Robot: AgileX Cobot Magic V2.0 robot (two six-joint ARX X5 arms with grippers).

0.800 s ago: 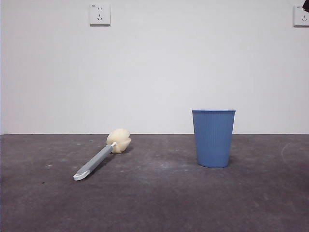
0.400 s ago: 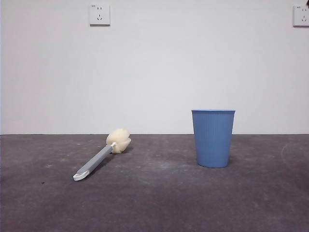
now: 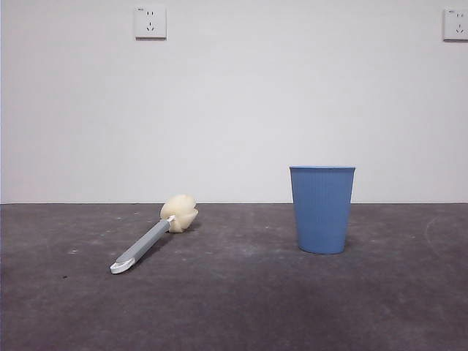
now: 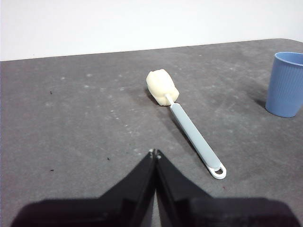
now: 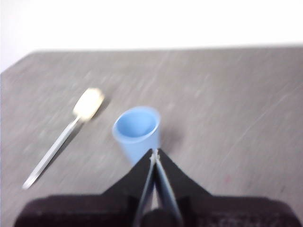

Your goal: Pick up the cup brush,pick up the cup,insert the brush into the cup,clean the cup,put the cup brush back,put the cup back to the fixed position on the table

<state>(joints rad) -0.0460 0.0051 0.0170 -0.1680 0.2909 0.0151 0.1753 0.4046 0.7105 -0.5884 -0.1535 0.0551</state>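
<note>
On my front feed the cup brush (image 3: 153, 240) lies flat on the table (image 3: 241, 307) in the lower left of the frame, its cream sponge head (image 3: 180, 213) farther back and its white looped tip (image 3: 121, 267) nearer the camera, the grey handle running diagonally between them. The cup (image 3: 322, 209) stands upright right of centre, mouth up, well apart from the brush. Two wall sockets (image 3: 150, 22) sit high on the white wall, one at upper left and one at the upper right corner. Neither arm shows in this feed. On the left wrist feed I see my left gripper (image 4: 154, 153) with its jaws pressed together, holding nothing and hovering above bare table short of the brush; the brush lies just right of centre in that frame and the cup shows at the right edge. The right wrist feed is blurred, but I can make out my right gripper (image 5: 154, 153) with its jaws likewise closed on nothing, its tips lying in frame just over the near side of the cup, whose open mouth I look down into. The brush lies at the left of that frame.
</note>
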